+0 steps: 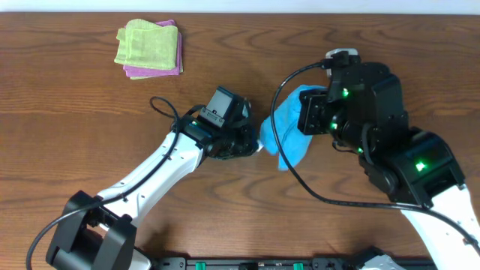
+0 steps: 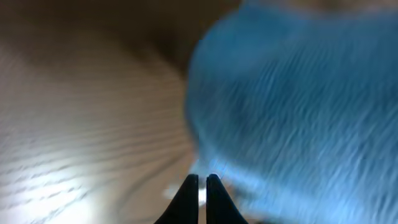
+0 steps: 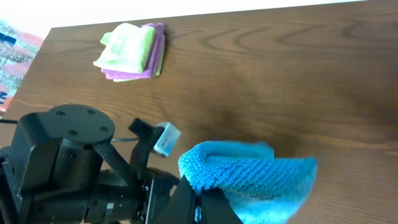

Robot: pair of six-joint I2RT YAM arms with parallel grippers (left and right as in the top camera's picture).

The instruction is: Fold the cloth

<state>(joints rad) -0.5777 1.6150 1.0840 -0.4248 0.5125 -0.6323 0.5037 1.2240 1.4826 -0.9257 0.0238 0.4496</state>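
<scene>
cloth (image 1: pixel 292 133) hanging in the air; left gripper (image 1: pixel 259 145) shut and empty beside its left edge; right gripper (image 3: pixel 199 202) clamped on opposite edge; carry both edges across together, keep hem taut, align before letting go

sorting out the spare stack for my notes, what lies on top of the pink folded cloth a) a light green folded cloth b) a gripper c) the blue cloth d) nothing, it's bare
a: the overhead view shows the light green cloth lying on the pink cloth, whose edges peek out beneath, while the blue cloth is well apart from that stack.
</scene>
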